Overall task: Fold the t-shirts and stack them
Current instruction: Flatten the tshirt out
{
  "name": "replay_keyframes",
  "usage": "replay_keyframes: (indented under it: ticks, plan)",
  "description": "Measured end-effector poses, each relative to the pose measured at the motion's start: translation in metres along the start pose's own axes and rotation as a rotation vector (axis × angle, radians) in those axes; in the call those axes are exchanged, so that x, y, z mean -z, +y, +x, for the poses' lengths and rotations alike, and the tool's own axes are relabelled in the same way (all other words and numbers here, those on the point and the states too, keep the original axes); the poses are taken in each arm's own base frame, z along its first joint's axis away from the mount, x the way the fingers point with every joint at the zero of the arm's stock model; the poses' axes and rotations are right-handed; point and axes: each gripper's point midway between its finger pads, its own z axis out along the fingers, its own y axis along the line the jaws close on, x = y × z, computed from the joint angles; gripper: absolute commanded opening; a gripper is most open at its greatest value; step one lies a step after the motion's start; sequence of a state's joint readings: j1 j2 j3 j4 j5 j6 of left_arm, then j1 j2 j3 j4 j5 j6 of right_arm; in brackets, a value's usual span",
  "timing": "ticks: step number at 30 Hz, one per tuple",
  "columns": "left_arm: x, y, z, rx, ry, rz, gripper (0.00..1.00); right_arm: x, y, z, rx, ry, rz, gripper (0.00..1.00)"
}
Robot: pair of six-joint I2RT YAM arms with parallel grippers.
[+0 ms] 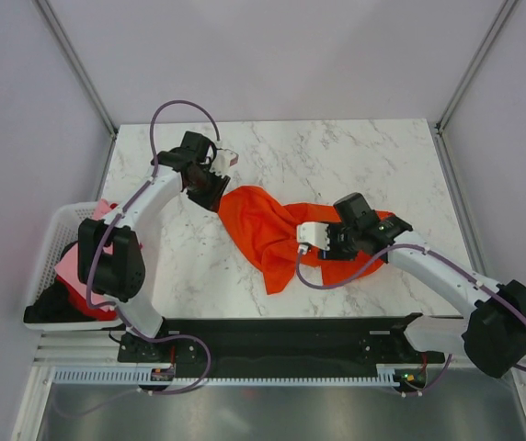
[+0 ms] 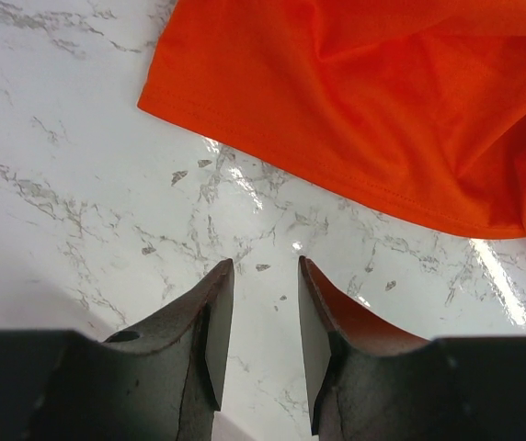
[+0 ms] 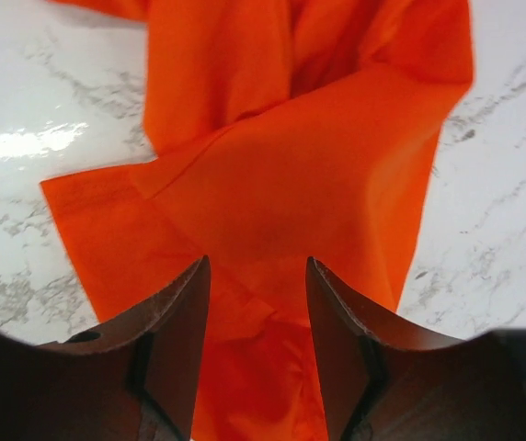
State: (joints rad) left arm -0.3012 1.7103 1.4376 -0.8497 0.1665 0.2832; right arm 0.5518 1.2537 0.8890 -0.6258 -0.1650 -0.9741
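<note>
A bright orange t-shirt [image 1: 268, 230] lies crumpled in the middle of the marble table [image 1: 364, 156]. My left gripper [image 1: 210, 190] hovers at the shirt's far left corner. In the left wrist view it [image 2: 265, 266] stands open over bare marble, with the shirt's hemmed edge [image 2: 337, 175] just ahead and nothing between its fingers. My right gripper [image 1: 323, 243] is over the shirt's right part. In the right wrist view it [image 3: 256, 262] stands open with rumpled orange cloth [image 3: 281, 193] lying below and between the jaws, not pinched. More t-shirts, pink [image 1: 68, 266], red [image 1: 97, 308] and black [image 1: 47, 308], are bundled at the left.
A white lattice basket [image 1: 56, 220] holding the pink, red and black cloth hangs off the table's left edge beside the left arm's base. Purple cables loop from both arms. A metal frame rises at the table's far corners.
</note>
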Motion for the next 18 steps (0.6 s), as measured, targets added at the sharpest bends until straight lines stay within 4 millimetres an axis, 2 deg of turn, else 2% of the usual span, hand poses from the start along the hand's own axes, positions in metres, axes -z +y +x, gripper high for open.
replay_keyframes:
  ticks: [3, 7, 18]
  plan:
    - [0.001, 0.000, 0.002, 0.002, 0.002, -0.003, 0.41, -0.001, 0.020, 0.002, 0.062, 0.011, -0.044, 0.56]
    - [0.004, 0.000, 0.003, 0.001, -0.002, -0.009, 0.41, -0.005, 0.034, 0.003, 0.105, 0.013, -0.073, 0.63]
    - [0.003, 0.005, 0.004, 0.001, 0.001, -0.035, 0.41, -0.032, 0.042, 0.016, 0.159, 0.073, -0.094, 0.66]
